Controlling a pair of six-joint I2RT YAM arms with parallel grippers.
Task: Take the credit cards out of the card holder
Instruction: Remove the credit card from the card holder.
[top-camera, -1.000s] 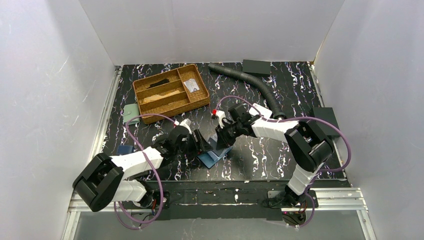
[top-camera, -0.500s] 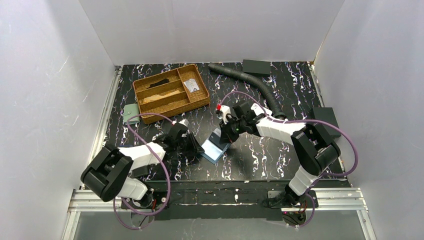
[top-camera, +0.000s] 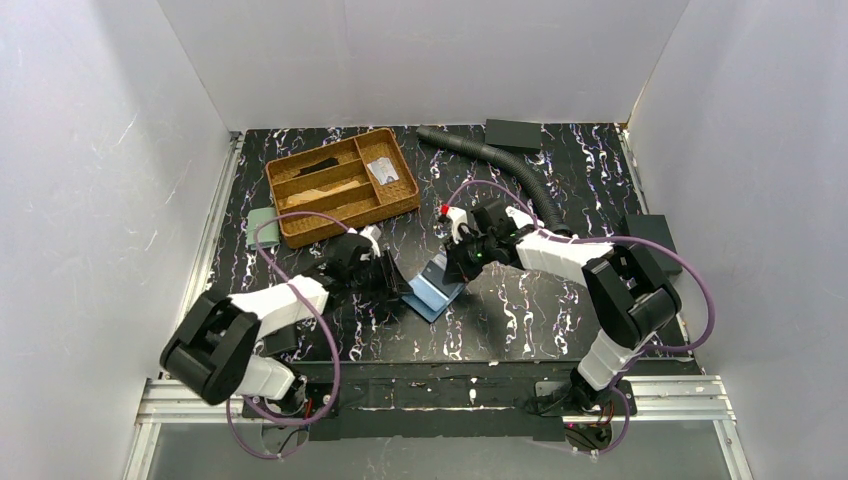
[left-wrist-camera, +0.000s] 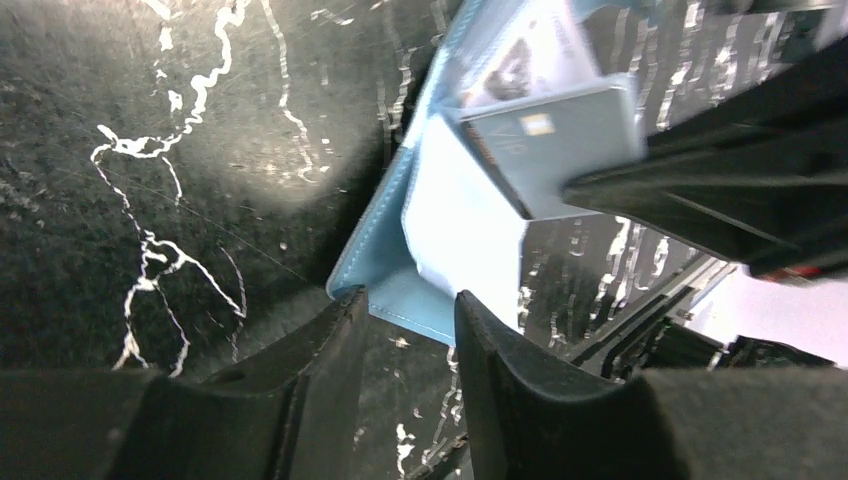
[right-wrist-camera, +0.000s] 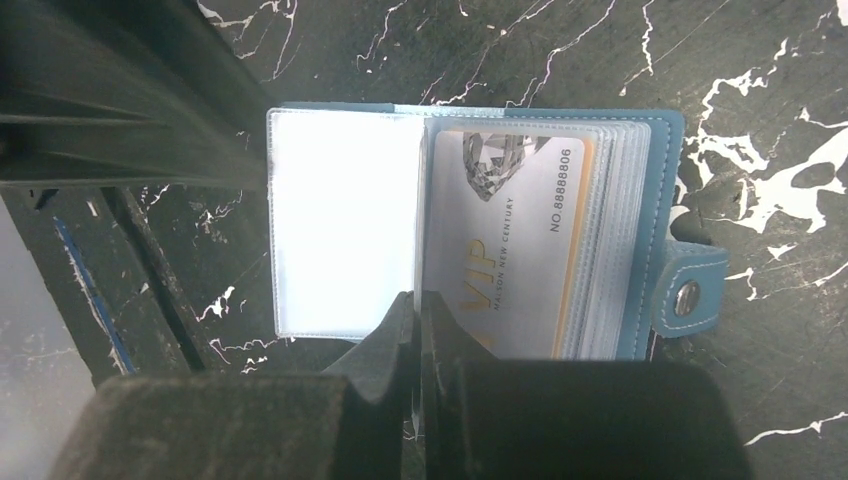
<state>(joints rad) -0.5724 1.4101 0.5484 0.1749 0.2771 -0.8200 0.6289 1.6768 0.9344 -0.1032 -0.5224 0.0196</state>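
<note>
Seeing card holder open on tabletop, left claw spread at its corner, right claw pressed together on its near edge (unclear if gripping), so prob pinch thin, stiff, slick VIP card by exposed edge.

Black, white-veined marbled table top carries a tan woven divided tray far left, pale green pouch beside it, black corrugated hose, flat black block at far edge, open teal-blue card holder centre.
</note>
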